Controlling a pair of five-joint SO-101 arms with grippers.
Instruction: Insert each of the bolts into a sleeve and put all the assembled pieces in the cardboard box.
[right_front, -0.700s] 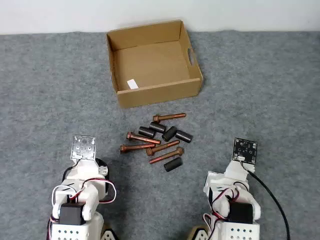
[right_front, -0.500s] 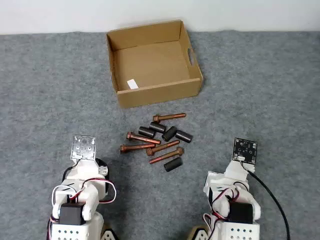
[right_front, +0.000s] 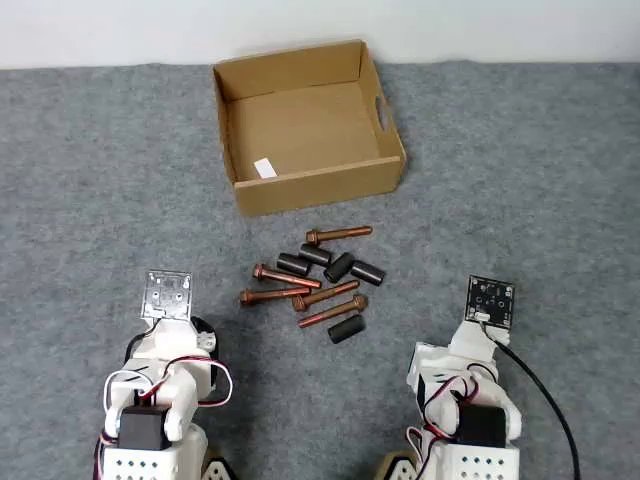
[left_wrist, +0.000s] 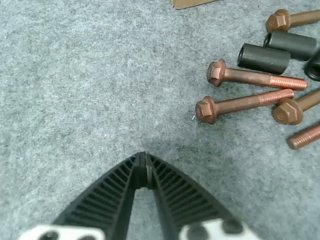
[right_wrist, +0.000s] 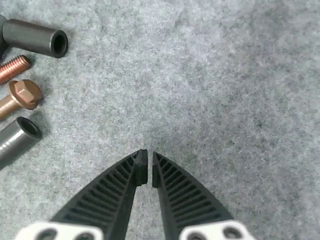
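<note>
Fingers of the left gripper (left_wrist: 145, 169): black, ribbed, pressed together tip to tip with nothing between them, over bare grey felt mat (left_wrist: 75, 75). Fingers of the right gripper (right_wrist: 145, 170): drawn together, a hairline slit at the tips, holding nothing, also over the mat. Left wrist view: the nearest copper bolt (left_wrist: 243, 104) lies on the mat well apart from the fingertips, a second one lies just beyond it, and a black sleeve (left_wrist: 264, 58) lies past that. Right wrist view: one bolt head and two sleeves lie off to one side of the fingers, apart from them. High view: left arm (right_front: 165, 385) at lower left, right arm (right_front: 465, 405) at lower right, both folded back near the bottom edge. Five bolts and five sleeves lie loose in a cluster at centre frame, above and between the arms. One sleeve sits at the cluster's lower edge, just below the lowest bolt. The cardboard box (right_front: 315, 187) stands open at upper centre, near the cluster, with a small white label (right_front: 264, 168) on its floor.
</note>
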